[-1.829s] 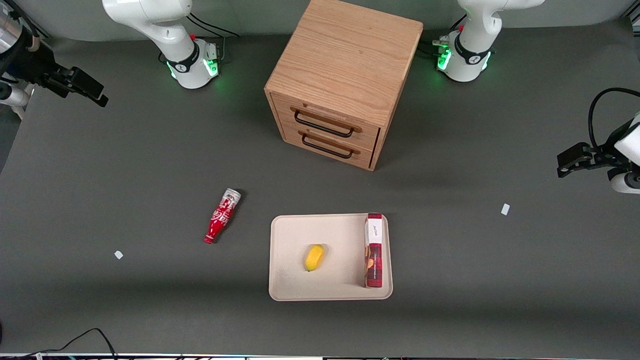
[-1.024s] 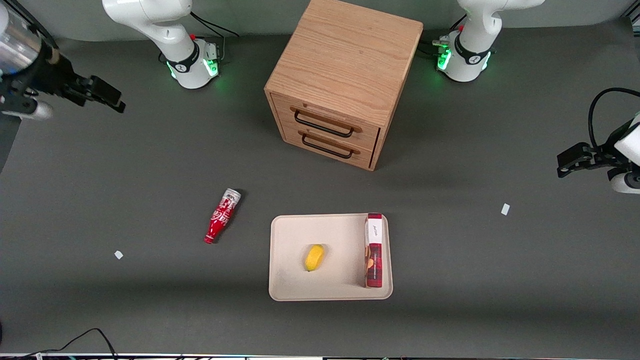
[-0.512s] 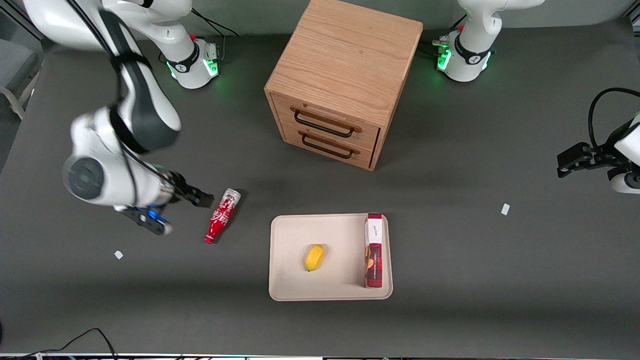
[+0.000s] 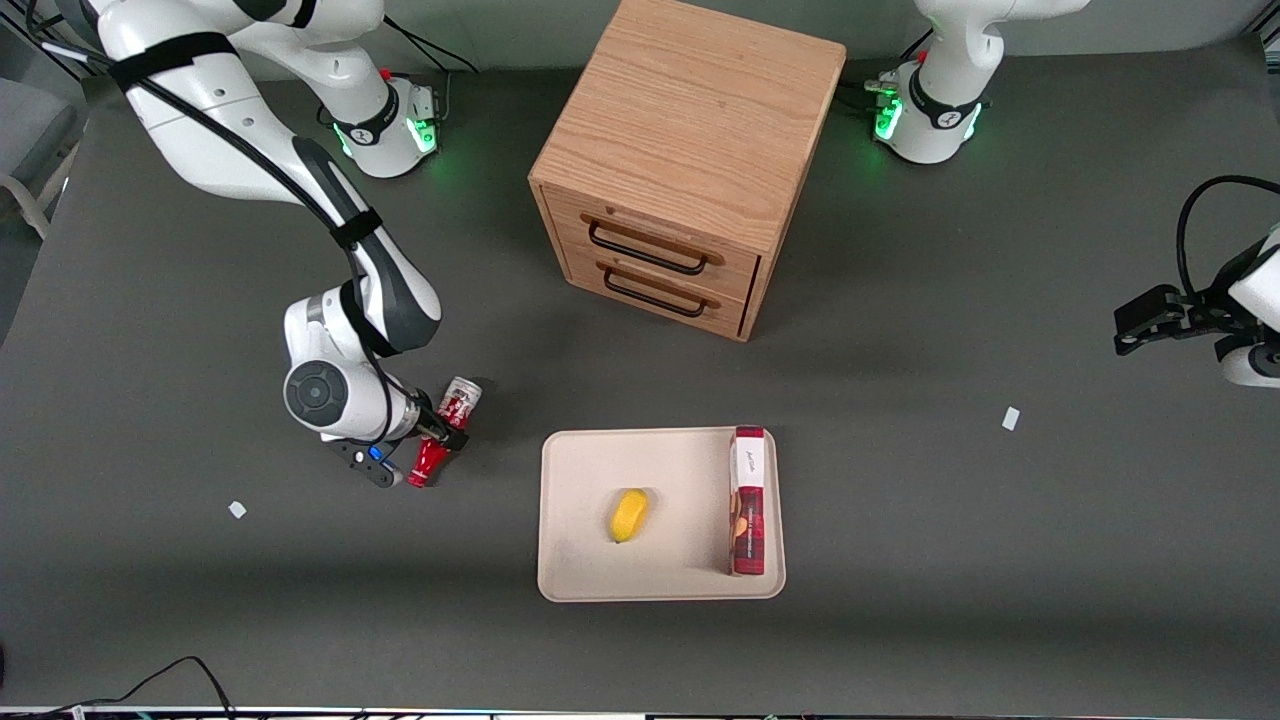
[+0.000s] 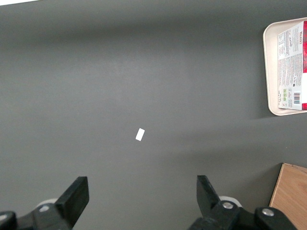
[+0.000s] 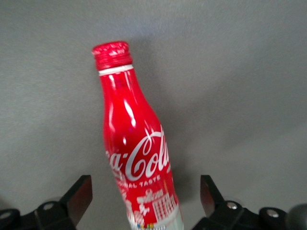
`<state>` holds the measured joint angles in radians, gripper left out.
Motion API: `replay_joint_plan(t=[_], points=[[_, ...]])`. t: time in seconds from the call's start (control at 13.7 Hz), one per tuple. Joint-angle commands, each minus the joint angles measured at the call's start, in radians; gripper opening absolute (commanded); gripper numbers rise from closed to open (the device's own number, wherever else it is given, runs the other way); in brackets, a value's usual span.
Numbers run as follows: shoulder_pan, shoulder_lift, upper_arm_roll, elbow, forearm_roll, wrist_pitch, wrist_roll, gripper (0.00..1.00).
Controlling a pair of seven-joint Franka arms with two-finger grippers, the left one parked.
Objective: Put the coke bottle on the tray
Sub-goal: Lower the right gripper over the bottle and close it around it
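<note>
The coke bottle [image 4: 445, 430] is slim and red with white lettering and lies on its side on the dark table, its silver base farther from the front camera and its red cap nearer. My right gripper [image 4: 436, 433] is down over the bottle's middle. In the right wrist view the gripper [image 6: 144, 196] is open, one finger on each side of the bottle [image 6: 136, 153], with clear gaps. The cream tray [image 4: 580, 500] lies beside the bottle, toward the parked arm's end.
On the tray lie a yellow lemon [image 4: 629, 514] and a red-and-white box [image 4: 748, 500]. A wooden two-drawer cabinet [image 4: 690, 160] stands farther from the front camera than the tray. Small white scraps [image 4: 237, 510] [image 4: 1011, 418] lie on the table.
My right arm has swung in from the table's edge and come down over the bottle, its fingers now on either side of it. The bottle has not moved.
</note>
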<state>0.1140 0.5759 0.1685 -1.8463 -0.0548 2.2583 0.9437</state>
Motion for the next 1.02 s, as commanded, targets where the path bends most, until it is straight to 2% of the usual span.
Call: replay_joint_plan(t=[0.0,0.07,0.15,0.51,0.73,0.95], points=[[-0.004,-0.002,0.006,-0.046,-0.031,0.073,0.036,0.65],[-0.004,0.001,0.006,-0.06,-0.055,0.095,0.038,0.25],[-0.004,0.001,0.006,-0.074,-0.065,0.116,0.038,0.0],[-0.005,-0.037,0.022,-0.064,-0.065,0.101,0.02,0.0],[-0.01,-0.146,0.026,0.024,-0.063,-0.145,-0.077,0.0],[-0.019,-0.212,0.023,0.221,-0.037,-0.411,-0.218,0.0]])
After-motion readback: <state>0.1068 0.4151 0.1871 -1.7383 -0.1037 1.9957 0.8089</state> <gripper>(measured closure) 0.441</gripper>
